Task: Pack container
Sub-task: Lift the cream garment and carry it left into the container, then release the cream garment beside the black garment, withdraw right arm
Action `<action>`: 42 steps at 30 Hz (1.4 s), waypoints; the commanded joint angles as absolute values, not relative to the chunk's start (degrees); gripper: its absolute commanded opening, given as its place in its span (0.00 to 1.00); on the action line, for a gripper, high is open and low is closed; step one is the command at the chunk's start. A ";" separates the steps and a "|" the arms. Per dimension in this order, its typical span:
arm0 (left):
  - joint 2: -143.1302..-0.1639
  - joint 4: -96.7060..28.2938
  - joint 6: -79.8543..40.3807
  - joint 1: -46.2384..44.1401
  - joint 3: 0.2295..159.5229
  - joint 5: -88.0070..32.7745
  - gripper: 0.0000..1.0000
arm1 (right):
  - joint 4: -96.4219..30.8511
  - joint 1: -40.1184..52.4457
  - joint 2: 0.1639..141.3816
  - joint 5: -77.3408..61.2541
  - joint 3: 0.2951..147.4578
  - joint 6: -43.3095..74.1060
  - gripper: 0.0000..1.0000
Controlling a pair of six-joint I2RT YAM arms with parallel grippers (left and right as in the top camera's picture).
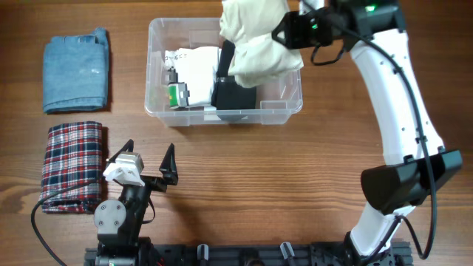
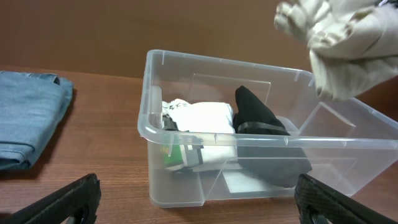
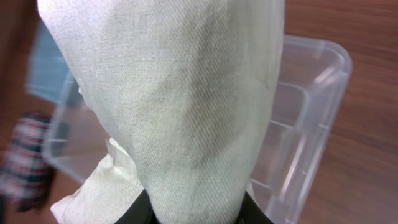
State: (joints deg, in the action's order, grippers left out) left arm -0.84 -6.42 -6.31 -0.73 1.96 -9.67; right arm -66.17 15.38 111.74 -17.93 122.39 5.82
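Hanging over the container's (image 1: 222,117) 2 o'clock corner, a cream garment (image 1: 255,41) is pinched by the right claw (image 1: 287,31), to be lowered inside next; the left claw (image 1: 150,153) is held wide, empty.

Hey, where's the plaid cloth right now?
Overhead view: the plaid cloth lies on the table, at the left, nearer the robot than the folded denim, beside the open left gripper.

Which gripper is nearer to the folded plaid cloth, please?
The left. The left gripper sits open beside the plaid cloth; the right gripper holds a cream cloth above the container, far off.
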 commanded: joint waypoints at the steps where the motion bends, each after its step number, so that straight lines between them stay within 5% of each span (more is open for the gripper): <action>1: -0.54 -6.55 -6.63 -0.36 1.76 -9.34 1.00 | -65.17 15.75 110.48 -9.85 122.10 10.94 0.18; 18: -0.54 -6.55 -6.63 -0.36 1.76 -9.34 1.00 | -54.61 15.79 111.24 -20.93 107.66 16.71 0.19; 20: -0.54 -6.55 -6.63 -0.36 1.76 -9.34 1.00 | -54.48 15.79 111.24 -20.14 105.95 16.71 0.25; 24: -0.54 -6.55 -6.63 -0.36 1.76 -9.34 1.00 | -52.64 15.79 111.28 -19.99 102.61 16.71 0.59; 42: -0.54 -6.55 -6.66 -0.36 1.76 -9.34 1.00 | -52.93 15.79 111.13 -10.90 109.19 16.45 0.56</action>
